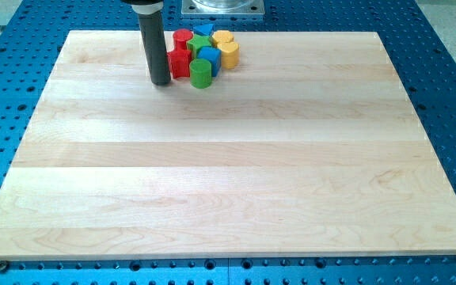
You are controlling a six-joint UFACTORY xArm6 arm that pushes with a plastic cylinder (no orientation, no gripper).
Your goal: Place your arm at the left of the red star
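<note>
A: Where's my tip (161, 81)?
B: Rod's standing upright, tip sitting just left of the red star (179, 62), near the table's (228, 190) top edge. No hand fitted, nothing being grasped.

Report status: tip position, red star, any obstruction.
My tip down on board, just left of red star. Star sits in block cluster at view's top. Nothing between tip and star.

One view — high, angled down over the board (228, 182).
</note>
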